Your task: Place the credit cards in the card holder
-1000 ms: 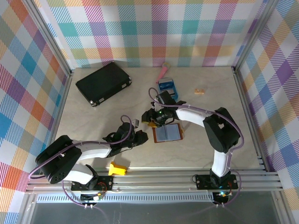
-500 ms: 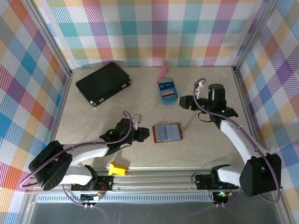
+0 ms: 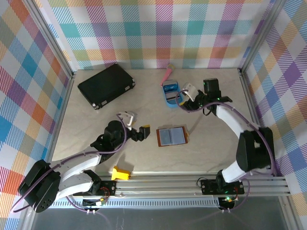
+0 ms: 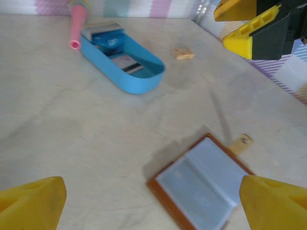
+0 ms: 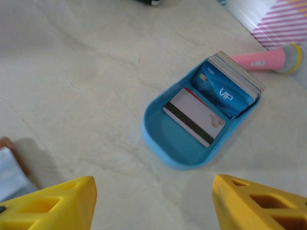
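Observation:
The card holder (image 3: 171, 136) lies open on the table, brown outside with its grey-blue lining (image 4: 206, 184) facing up and its snap tab to the right. The credit cards sit in a blue oval tray (image 3: 171, 93): a stack fronted by a dark blue card (image 5: 225, 91) leans at the far end, and a white card with a black stripe (image 5: 194, 117) lies flat. My left gripper (image 3: 143, 131) hovers open just left of the card holder, nothing between its fingers (image 4: 33, 201). My right gripper (image 3: 184, 99) is open beside the tray's right edge, its empty fingers (image 5: 259, 203) pointing at the tray.
A large black case (image 3: 106, 85) lies at the back left. A pink microphone (image 5: 261, 58) rests behind the tray. A small tan block (image 4: 183, 53) sits right of the tray, and a yellow plastic piece (image 3: 121, 173) lies near the front rail.
My right arm left the card holder's left side, swung out to the right, then came back to the blue tray. My left gripper shifted slightly back and up.

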{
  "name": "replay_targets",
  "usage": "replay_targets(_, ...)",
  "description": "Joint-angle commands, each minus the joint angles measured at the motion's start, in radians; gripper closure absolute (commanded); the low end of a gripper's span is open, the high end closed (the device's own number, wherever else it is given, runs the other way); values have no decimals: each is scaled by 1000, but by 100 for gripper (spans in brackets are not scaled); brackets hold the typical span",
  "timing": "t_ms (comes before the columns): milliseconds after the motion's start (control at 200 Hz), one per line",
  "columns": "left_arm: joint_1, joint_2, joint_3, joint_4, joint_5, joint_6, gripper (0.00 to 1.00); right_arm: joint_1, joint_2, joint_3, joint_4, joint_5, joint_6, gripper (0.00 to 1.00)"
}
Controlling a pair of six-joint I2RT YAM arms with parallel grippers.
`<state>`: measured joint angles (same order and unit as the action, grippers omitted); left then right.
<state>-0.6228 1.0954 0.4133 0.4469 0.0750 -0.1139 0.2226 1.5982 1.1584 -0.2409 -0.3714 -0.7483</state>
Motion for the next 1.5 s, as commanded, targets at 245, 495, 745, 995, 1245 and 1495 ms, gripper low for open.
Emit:
replay_targets(245, 129, 123, 119, -19, 144, 197, 5, -2, 380, 374, -19, 21, -452, 37)
replay_targets(495, 143, 165, 145, -28, 204, 182, 5, 13, 467, 466, -201, -86, -575, 39)
replay_targets(745, 143, 188, 157, -76, 250, 203, 6, 31, 480, 461, -365, -73, -739, 41)
replay_targets(995, 143, 204, 159, -83, 278, 198, 9, 70, 543, 514, -362, 24, -725, 48)
replay_targets(1245, 143, 203, 160, -88, 277, 201, 10, 88, 599, 593, -442, 45, -740, 55)
replay_targets(1495, 143, 198, 157, -89, 275, 201, 10, 98, 624, 622, -519, 71, -740, 60)
